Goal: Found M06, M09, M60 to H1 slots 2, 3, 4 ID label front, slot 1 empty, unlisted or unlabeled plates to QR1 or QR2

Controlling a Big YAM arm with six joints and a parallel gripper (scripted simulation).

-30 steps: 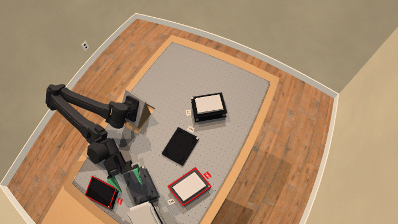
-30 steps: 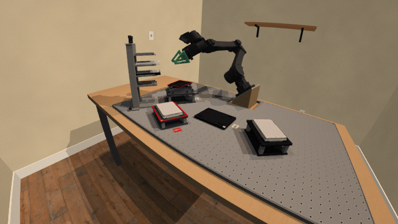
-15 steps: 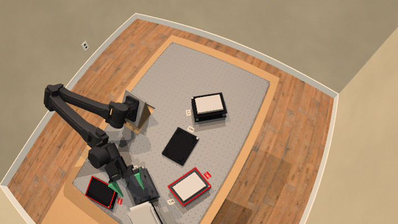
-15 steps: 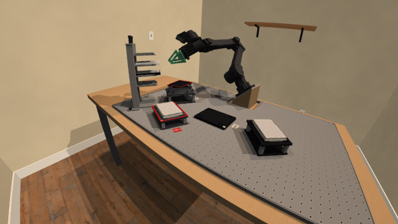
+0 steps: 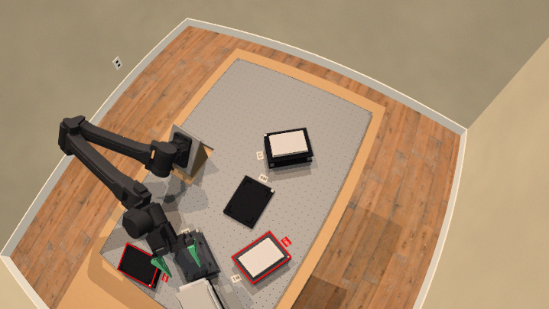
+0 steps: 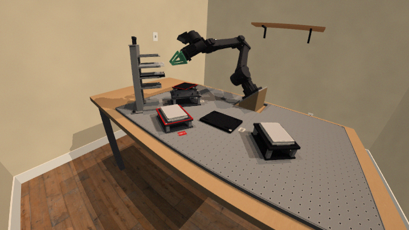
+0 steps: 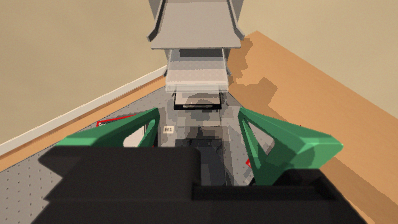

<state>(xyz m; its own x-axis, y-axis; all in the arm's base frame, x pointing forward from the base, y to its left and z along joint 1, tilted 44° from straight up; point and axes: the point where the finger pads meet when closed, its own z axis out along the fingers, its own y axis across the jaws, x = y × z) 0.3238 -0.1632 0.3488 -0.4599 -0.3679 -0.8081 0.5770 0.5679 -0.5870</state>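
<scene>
The plate hotel H1 (image 6: 136, 77) (image 5: 196, 294) (image 7: 197, 30) stands at the table's near-left corner, with its shelves facing my gripper. A pale plate (image 6: 151, 65) (image 7: 197, 79) lies on an upper shelf and a dark plate (image 6: 152, 75) (image 7: 197, 104) on the shelf below it. I cannot read any plate labels. My gripper (image 6: 178, 59) (image 5: 177, 258) (image 7: 198, 111) is open and empty. It hangs in front of the hotel at upper-shelf height, a short way from it. A white plate (image 6: 277, 132) (image 5: 288, 142) rests on the black landing nest.
A red-edged quarantine nest (image 6: 188, 118) (image 5: 241, 262) holds a white plate (image 6: 173, 112) (image 5: 261, 256). A second red-edged nest (image 6: 184, 85) (image 5: 137, 264) has a black top. A dark stand (image 6: 184, 97) (image 5: 199, 265) sits below my gripper. A flat black nest (image 6: 220, 120) (image 5: 248, 200) lies mid-table.
</scene>
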